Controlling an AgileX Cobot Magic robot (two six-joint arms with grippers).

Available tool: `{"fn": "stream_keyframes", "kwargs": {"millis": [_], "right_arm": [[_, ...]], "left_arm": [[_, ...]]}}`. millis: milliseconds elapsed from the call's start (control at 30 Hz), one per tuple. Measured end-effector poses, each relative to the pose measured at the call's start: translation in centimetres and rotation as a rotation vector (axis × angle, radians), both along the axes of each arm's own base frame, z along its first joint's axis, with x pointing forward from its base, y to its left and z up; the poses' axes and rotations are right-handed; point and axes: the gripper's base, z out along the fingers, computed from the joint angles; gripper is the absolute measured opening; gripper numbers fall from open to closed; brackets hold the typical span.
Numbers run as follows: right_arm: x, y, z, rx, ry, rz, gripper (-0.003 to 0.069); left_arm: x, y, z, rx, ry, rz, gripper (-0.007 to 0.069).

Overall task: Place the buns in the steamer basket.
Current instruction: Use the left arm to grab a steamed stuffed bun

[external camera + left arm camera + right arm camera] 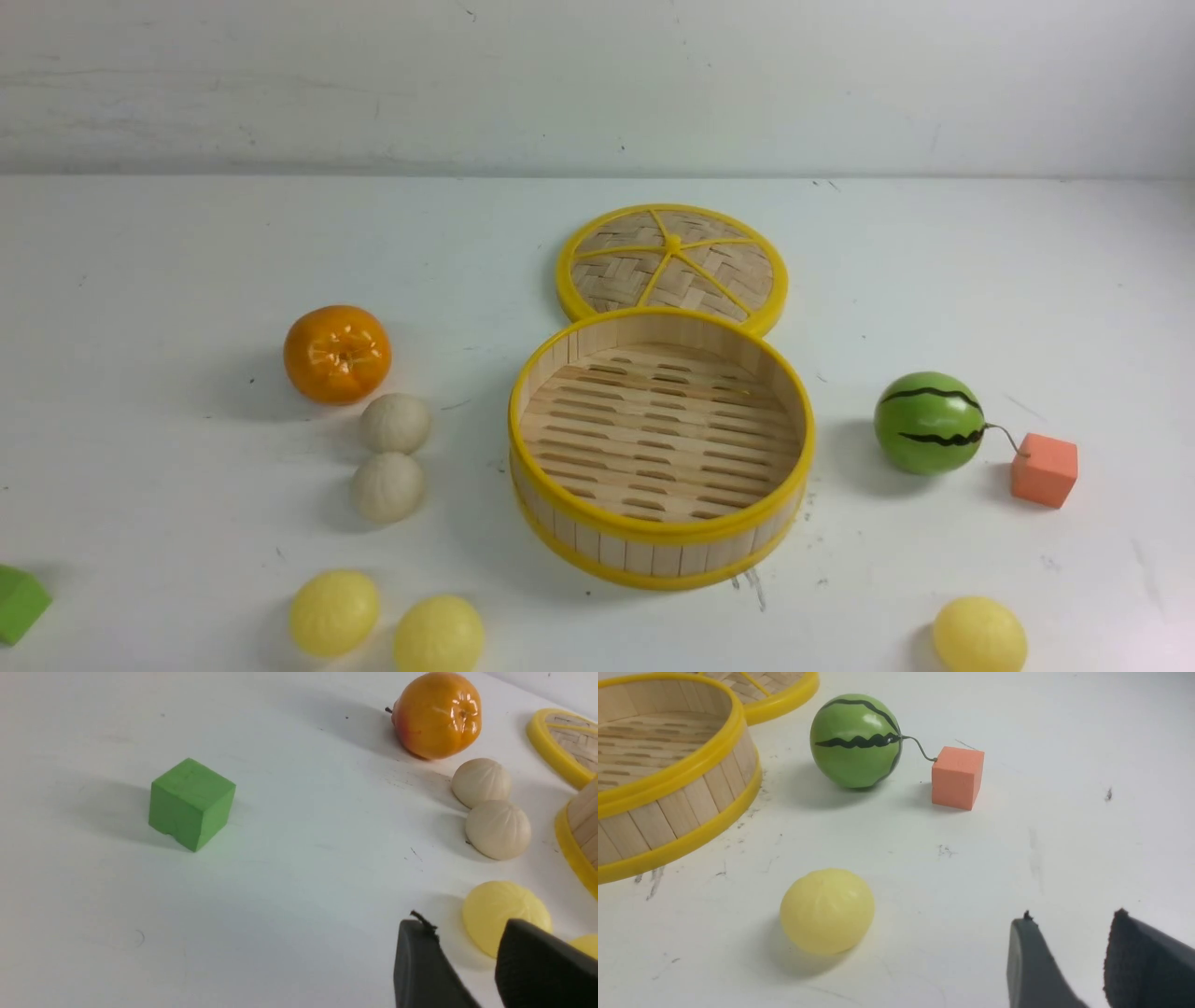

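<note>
The left fingers point(420, 970) are black. They stand apart with nothing between them. The right fingers point(1031, 970) are spread apart too, and they hold nothing. Both pairs hang over a white surface point(187, 243) with little dark scuff marks on it. Behind the surface is a plain pale wall point(597, 84).

The steamer basket point(659, 537) sits in the middle of the surface. It is round, with yellow rims, wooden slat sides and a floor full of slots. It is empty. All five buns are outside it, down on the surface.

The lid point(672, 261) lies flat right behind the basket. The basket's rim hides the lid's near edge.

To the left of the basket are two cream buns point(395, 422) point(387, 486) with pleated tops, very close together. A shiny orange point(337, 354) sits a bit further left of the basket and further back. Two yellow buns point(333, 612) point(438, 636) lie left of the basket and nearer the robot, close to each other. The left fingers are near one of them. A green cube point(19, 602) sits far to the left of the basket.

To the right of the basket is a green watermelon ball point(929, 423) with dark stripes. Its thin stalk reaches a pink-orange cube point(1044, 469) beside it. A third yellow bun point(979, 636) lies right of the basket and nearer the robot. It is apart from the right fingers.
</note>
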Motion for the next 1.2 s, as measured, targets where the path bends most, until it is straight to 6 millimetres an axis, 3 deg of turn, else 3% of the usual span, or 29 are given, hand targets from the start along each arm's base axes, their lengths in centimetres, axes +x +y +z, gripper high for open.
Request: {"fn": "stream_keyframes", "kwargs": {"millis": [267, 433, 600, 700, 800, 900, 1033, 1200], "right_arm": [[0.0, 0.0, 0.0, 0.000, 0.000, 0.000, 0.0241], [0.0, 0.0, 0.0, 0.000, 0.000, 0.000, 0.0241], [0.0, 0.0, 0.0, 0.000, 0.000, 0.000, 0.0241], [0.0, 0.0, 0.0, 0.000, 0.000, 0.000, 0.0241], [0.0, 0.0, 0.0, 0.000, 0.000, 0.000, 0.0241], [0.0, 0.0, 0.0, 0.000, 0.000, 0.000, 0.0241], [0.0, 0.0, 0.0, 0.000, 0.000, 0.000, 0.0241], [0.0, 0.0, 0.0, -0.001, 0.000, 0.000, 0.0241]], "left_arm": [[0.3, -0.4, 1.7, -0.568, -0.181, 0.056, 0.0238], [0.3, 0.0, 2.6, -0.712, -0.292, 0.087, 0.0238], [0.3, 0.1, 2.8, -0.705, -0.319, 0.092, 0.0233], [0.2, -0.1, 3.2, -0.706, -0.293, 0.073, 0.0176], [-0.6, -0.9, 6.5, -0.617, -0.271, -0.019, 0.0026], [-1.5, -1.7, 9.6, -0.469, -0.228, -0.112, -0.0013], [-0.8, -2.7, 11.7, -0.323, 0.015, -0.217, -0.0013], [2.8, -3.2, 12.1, -0.229, 0.470, -0.317, -0.0013]]}}
